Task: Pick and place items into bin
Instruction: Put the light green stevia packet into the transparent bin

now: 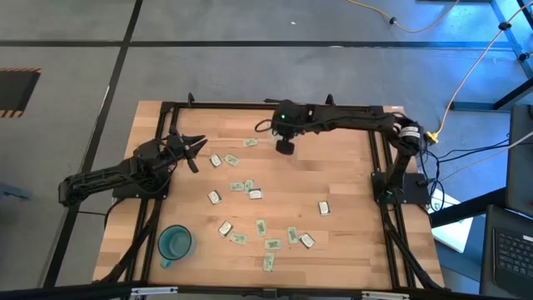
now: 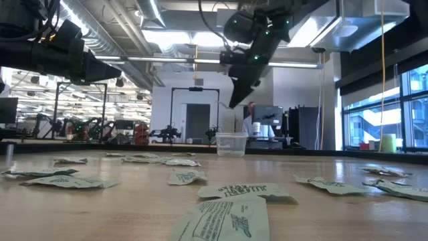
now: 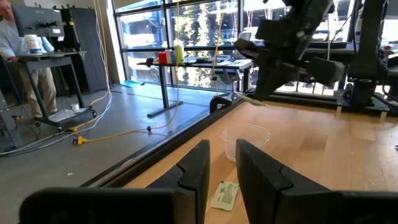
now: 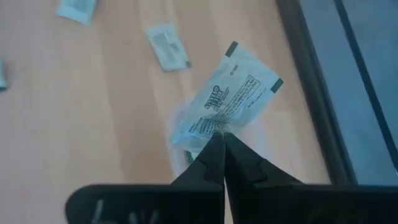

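Observation:
My right gripper (image 4: 219,138) is shut on a white packet (image 4: 231,98) and hangs over the far middle of the table (image 1: 285,147), right above the clear bin (image 3: 245,140). The bin stands on the wood, also in the low view (image 2: 231,144). Many pale green and white packets (image 1: 250,190) lie flat across the middle and near part of the table. My left gripper (image 1: 195,148) is open, raised over the table's left side and touching nothing. Its fingers point toward the bin, and one packet (image 3: 225,194) lies just beyond them. My right gripper pinches the white packet at one short end (image 4: 213,127) between its two fingertips. The fingers come from above, pointing down. The packet is lifted clear, sticks out past the fingertips, and hangs above the bin.
A teal cup (image 1: 175,243) stands near the table's near left corner. A black frame rail (image 1: 250,106) runs along the table's far edge, close behind the bin. Bare wood lies at the far right (image 1: 350,158). A person stands in the room beyond (image 3: 25,56).

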`<state>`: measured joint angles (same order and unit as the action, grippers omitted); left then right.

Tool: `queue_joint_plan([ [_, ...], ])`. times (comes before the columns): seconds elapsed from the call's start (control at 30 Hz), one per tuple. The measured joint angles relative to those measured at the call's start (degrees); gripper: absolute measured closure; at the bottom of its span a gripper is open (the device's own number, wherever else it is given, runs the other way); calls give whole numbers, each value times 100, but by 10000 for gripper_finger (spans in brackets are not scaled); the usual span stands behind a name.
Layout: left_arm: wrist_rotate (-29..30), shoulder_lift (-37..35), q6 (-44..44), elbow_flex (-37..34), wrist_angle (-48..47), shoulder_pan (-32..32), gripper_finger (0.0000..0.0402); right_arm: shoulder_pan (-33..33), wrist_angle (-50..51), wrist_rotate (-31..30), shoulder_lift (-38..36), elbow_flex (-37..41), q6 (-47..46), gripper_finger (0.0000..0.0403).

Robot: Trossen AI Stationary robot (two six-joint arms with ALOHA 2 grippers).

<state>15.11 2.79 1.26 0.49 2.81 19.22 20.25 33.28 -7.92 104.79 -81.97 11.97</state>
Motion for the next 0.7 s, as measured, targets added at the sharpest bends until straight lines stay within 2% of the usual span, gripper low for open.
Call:
queue_joint_plan([
  [0.2,0,0,0,1,0,1,329,297,35,292,361,0,50,402],
  [0.37,-2,0,0,0,2,0,329,388,59,302,695,0,114,402],
  [0.7,-14,0,0,0,0,1,329,395,55,302,756,0,179,397],
])
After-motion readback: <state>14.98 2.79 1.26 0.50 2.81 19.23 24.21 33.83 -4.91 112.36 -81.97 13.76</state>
